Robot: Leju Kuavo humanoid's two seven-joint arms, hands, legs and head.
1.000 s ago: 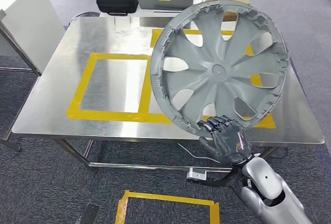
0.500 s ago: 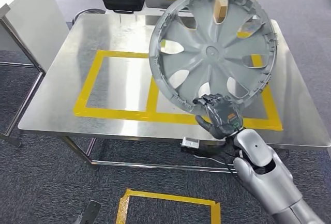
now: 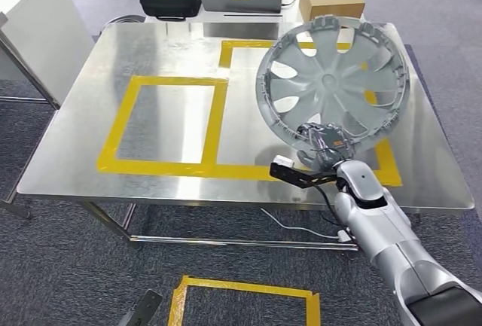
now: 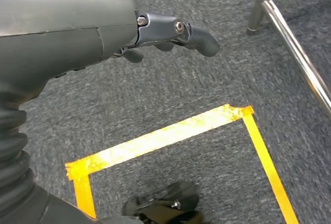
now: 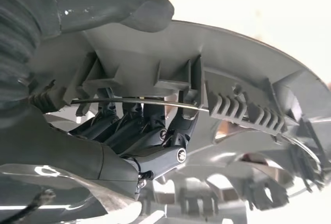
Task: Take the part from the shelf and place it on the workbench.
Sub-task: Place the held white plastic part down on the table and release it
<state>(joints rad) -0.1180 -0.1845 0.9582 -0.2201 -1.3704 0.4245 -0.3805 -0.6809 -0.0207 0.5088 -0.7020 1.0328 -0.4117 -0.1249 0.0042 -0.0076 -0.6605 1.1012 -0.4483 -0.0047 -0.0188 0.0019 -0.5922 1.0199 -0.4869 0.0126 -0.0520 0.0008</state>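
One grey hubcap [image 3: 332, 85] hangs tilted over the steel workbench [image 3: 165, 47], right of centre in the head view, above the right-hand yellow tape square [image 3: 227, 53]. The robot's right hand [image 3: 321, 147] grips its near rim, fingers [image 5: 129, 131] curled inside the ribbed edge. The left hand [image 4: 117, 32] hangs over carpet beside a yellow floor marking [image 4: 156, 141], holding nothing, fingers loosely extended. By these views, the carrying step looks nearly over and the placing step is in hand. Next, the rim likely needs lowering flat inside the tape, then releasing.
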